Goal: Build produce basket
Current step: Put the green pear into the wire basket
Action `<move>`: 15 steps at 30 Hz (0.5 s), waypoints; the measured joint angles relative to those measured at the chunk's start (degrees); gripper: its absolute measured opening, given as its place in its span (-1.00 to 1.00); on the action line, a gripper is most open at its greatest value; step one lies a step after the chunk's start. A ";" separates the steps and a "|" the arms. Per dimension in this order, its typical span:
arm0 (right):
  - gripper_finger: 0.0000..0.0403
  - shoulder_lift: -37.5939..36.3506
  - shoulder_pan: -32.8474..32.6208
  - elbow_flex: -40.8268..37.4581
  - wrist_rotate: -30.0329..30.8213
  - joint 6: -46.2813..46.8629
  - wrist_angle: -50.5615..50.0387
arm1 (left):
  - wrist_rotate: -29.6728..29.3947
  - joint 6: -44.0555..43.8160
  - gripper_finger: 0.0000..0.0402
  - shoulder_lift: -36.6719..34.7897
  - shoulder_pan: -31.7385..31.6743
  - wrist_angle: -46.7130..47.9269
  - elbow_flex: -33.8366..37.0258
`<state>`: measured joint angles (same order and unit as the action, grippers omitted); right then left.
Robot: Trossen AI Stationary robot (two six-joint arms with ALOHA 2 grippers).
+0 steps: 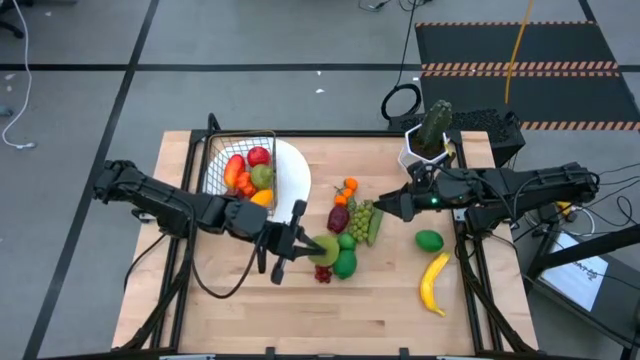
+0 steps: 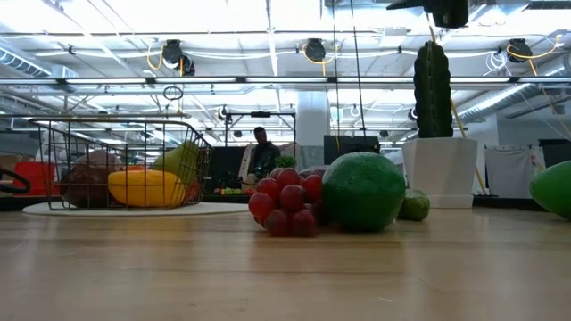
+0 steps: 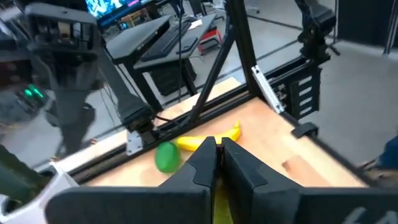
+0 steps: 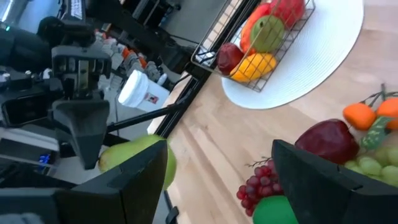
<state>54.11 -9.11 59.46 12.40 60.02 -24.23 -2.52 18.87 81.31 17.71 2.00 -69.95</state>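
**Clearly a carry toward the basket: pear in the left hand**

The left hand is pinched almost fully closed, and a pale green toy pear sits at its fingertips. The right wrist view shows the pear hanging under those fingers, clear of the wooden counter, so I judge it gripped by a narrow part.

From this hand, the small dark wire-mesh basket lies back along the left arm's own side and toward the far edge of the counter. It is near, not touching. It stands on a round white plate and already holds a red apple, a green fruit and orange-yellow pieces. Its long axis runs roughly from near edge to far edge, and the fruit crowds the end nearer the hand. The pear probably has to pass over the near rim and come down from above.

The left arm is plainly the nearer one. The right hand hovers with its fingers spread wide and empty, beside the bunch of green grapes in the loose pile. It is well apart from the basket.
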 joint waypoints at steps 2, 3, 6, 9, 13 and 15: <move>0.40 0.00 0.01 0.00 1.00 -0.77 0.00 | -0.06 -3.52 -0.95 0.01 0.03 0.00 0.00; 0.40 0.00 0.01 0.00 1.21 -0.96 0.00 | -0.42 -5.71 -0.96 0.01 -0.01 -0.01 0.00; 0.40 0.00 0.01 0.00 1.32 -2.53 0.02 | -1.65 -15.40 -0.95 -0.50 -0.06 -0.07 0.00; 0.40 -0.19 0.01 0.00 1.21 -4.23 0.02 | -4.34 -21.86 -0.93 -1.55 -0.17 -0.29 0.00; 0.40 -0.51 0.01 0.00 1.06 -5.95 -0.04 | -8.04 -21.90 -0.97 -4.62 -0.83 2.42 0.00; 0.40 -0.82 0.01 0.00 1.03 -6.29 0.02 | -11.06 -22.46 -0.95 -6.45 -1.90 5.20 0.00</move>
<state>53.29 -9.10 59.46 13.43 53.73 -24.21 -13.58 -3.59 74.86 15.81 7.20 -69.95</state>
